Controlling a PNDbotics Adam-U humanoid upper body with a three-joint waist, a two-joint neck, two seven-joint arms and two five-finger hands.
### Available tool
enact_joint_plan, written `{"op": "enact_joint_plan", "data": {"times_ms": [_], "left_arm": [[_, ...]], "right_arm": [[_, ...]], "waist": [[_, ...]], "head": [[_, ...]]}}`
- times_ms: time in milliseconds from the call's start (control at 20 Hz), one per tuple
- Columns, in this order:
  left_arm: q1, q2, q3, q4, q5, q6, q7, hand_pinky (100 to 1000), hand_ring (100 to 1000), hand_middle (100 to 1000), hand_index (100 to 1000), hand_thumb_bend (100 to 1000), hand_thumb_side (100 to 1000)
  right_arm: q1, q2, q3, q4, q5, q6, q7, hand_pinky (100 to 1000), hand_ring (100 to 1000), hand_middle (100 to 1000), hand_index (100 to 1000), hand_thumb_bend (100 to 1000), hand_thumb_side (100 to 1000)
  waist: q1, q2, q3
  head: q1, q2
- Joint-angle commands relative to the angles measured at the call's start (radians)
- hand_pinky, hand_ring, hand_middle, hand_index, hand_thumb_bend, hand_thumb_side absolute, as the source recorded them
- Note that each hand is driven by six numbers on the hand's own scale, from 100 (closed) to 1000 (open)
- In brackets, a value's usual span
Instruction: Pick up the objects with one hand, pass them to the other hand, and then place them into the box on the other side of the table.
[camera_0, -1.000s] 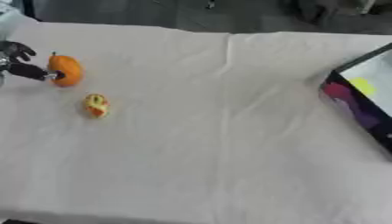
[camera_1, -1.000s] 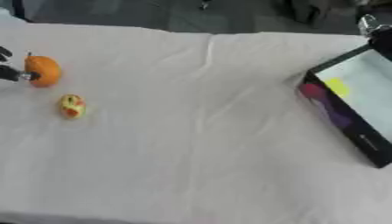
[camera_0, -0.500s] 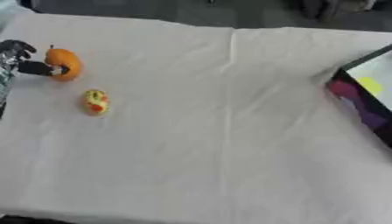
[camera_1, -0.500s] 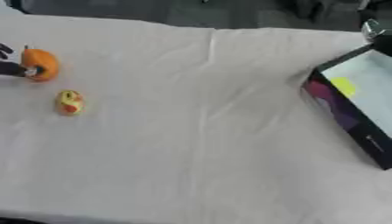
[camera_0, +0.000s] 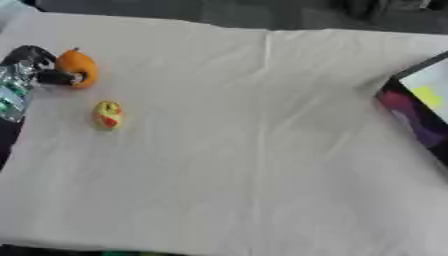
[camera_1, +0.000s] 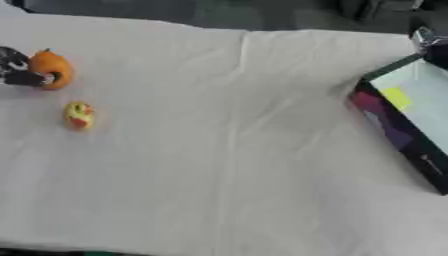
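Orange and round, the fruit (camera_0: 76, 67) sits at the far left of the white tablecloth (camera_0: 245, 150), with the left hand (camera_0: 31, 67) closed around it: black fingers (camera_0: 58, 78) curl across its near side while the rest of the hand, dark with silvery parts, lies just left of it at the cloth's edge. Whether the fruit rests on the cloth or is lifted off it cannot be told. Just nearer than the orange fruit, and apart from it, a small yellow object (camera_0: 108, 114) with red marks lies on the cloth, touched by nothing. Well away from the orange fruit, at the right edge of the table, stands the box (camera_1: 408, 117), dark-walled with a pale inside and a yellow patch within. The right hand shows partly at the box's far edge.
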Motion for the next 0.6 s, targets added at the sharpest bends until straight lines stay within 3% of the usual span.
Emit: {"op": "enact_joint_plan", "data": {"times_ms": [50, 100, 250, 600], "left_arm": [[-0.025, 0.019, -0.002, -0.009, -0.002, -0.006, -0.013, 822, 766, 720, 710, 276, 149], [-0.025, 0.018, -0.002, -0.012, 0.001, -0.011, -0.015, 818, 757, 709, 692, 231, 107], [-0.024, 0.017, -0.006, -0.025, 0.016, -0.033, -0.024, 800, 730, 681, 643, 111, 100], [-0.026, 0.029, -0.027, -0.084, 0.015, -0.050, -0.011, 780, 688, 633, 554, 100, 100]], "right_arm": [[-0.016, -0.019, -0.008, -0.002, 0.006, 0.000, 0.000, 959, 851, 820, 833, 331, 236], [-0.015, -0.018, -0.008, 0.000, 0.006, 0.000, 0.000, 959, 851, 820, 833, 331, 236], [-0.011, -0.018, -0.010, 0.005, 0.007, -0.002, 0.001, 960, 851, 819, 832, 330, 237], [-0.011, -0.018, -0.006, 0.012, 0.006, -0.004, 0.009, 961, 850, 817, 830, 325, 237]], "waist": [[0.004, -0.019, -0.002], [0.004, -0.020, -0.002], [0.005, -0.024, -0.003], [0.012, -0.039, -0.002]], "head": [[0.004, -0.012], [0.004, -0.013], [0.004, -0.011], [0.003, -0.004]]}}
